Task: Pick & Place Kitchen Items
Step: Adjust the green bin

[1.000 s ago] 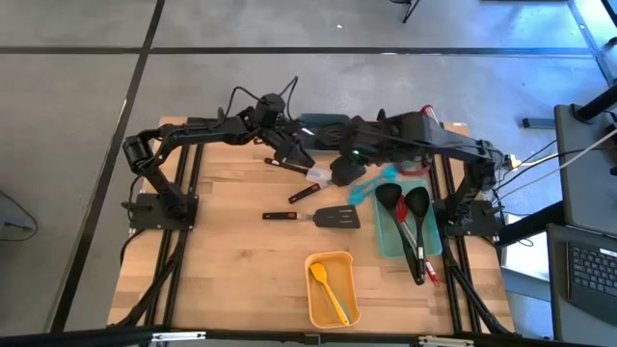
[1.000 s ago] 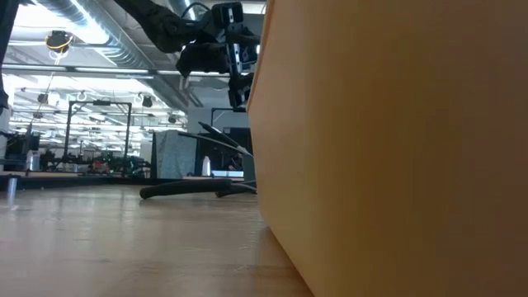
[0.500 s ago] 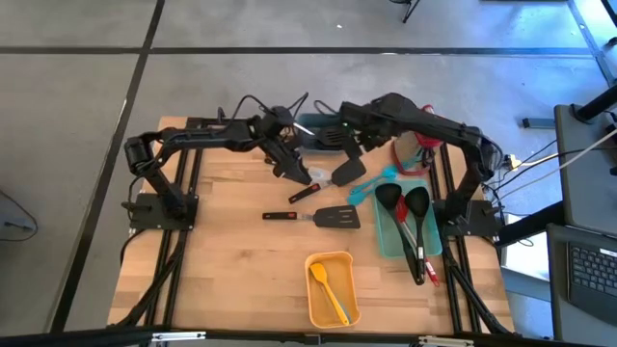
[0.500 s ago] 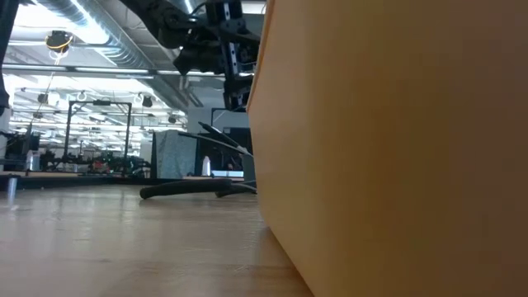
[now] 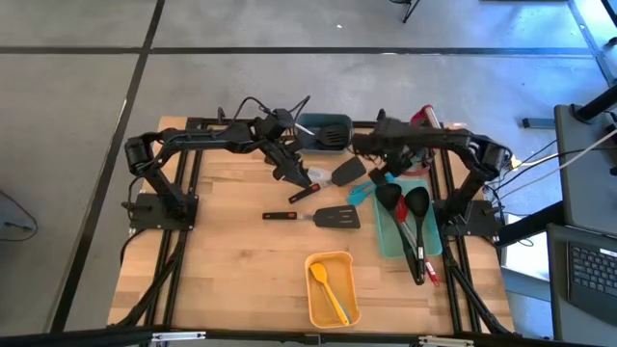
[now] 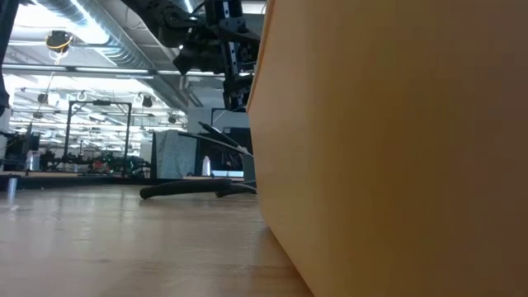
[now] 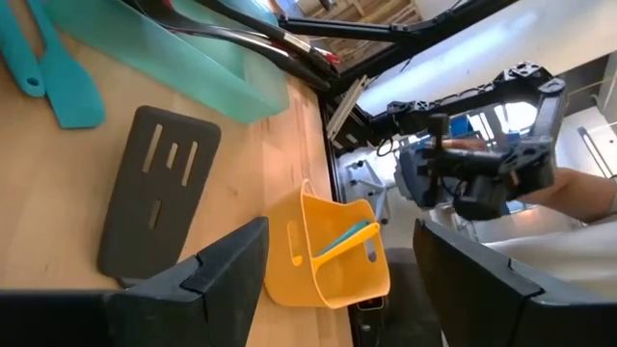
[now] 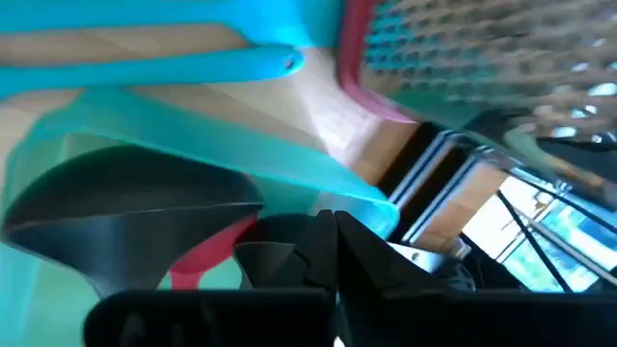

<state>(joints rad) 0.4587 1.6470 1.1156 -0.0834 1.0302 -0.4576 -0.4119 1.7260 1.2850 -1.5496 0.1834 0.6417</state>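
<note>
Left gripper (image 5: 301, 176), fingers apart, above a black turner (image 5: 344, 173) at the bench (image 5: 231, 260) rear; right gripper (image 5: 374, 175) beside the teal tray (image 5: 388, 241), finger state indiscernible.

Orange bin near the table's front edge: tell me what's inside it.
The orange bin holds a blue utensil and one orange-headed spatula, lying lengthwise with its head toward the far end. Bare bin floor shows beside it. Anything beneath the spatula is hidden, and the low view shows only the bin's outer wall.
</note>
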